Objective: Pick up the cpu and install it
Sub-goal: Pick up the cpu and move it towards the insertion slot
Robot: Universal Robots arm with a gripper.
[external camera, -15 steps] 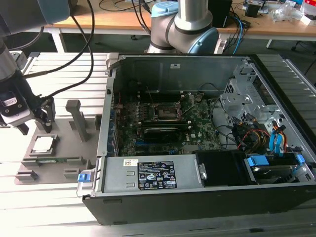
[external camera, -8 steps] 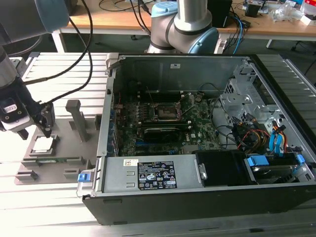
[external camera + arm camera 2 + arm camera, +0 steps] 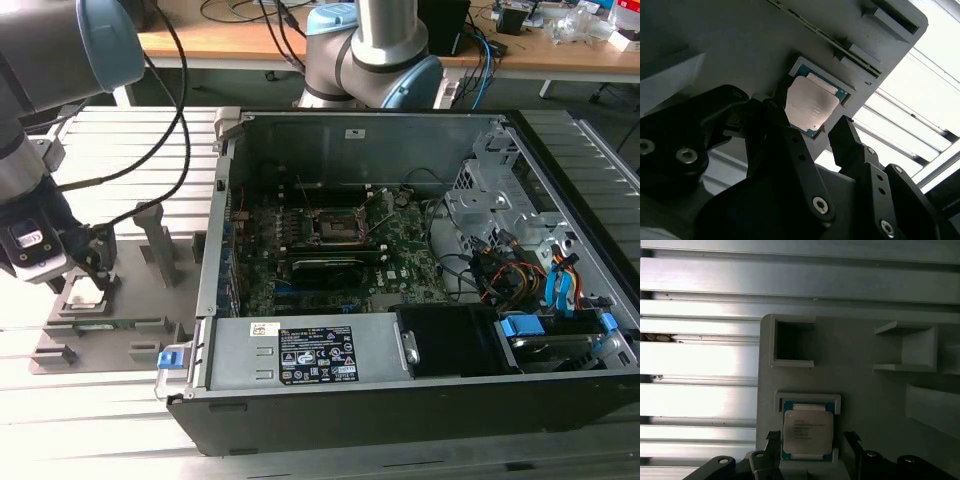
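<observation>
The cpu (image 3: 807,434) is a small square chip with a pale silver top, lying flat in a shallow nest on a grey fixture plate (image 3: 865,390). In the exterior view the cpu (image 3: 88,291) lies on the fixture plate (image 3: 120,335) at that view's left, outside the computer case. My gripper (image 3: 88,277) hangs just over it. In both wrist views the black fingers (image 3: 771,441) stand on either side of the cpu (image 3: 812,105) with small gaps, so my gripper (image 3: 811,117) is open around it. The dark socket (image 3: 335,228) sits on the motherboard inside the case.
The open computer case (image 3: 215,250) lies to the exterior view's right of the fixture, its metal side wall nearest. Grey upright posts (image 3: 160,245) rise from the fixture beside my gripper. A second arm's base (image 3: 375,50) stands behind the case. Ribbed aluminium table (image 3: 700,370) surrounds the fixture.
</observation>
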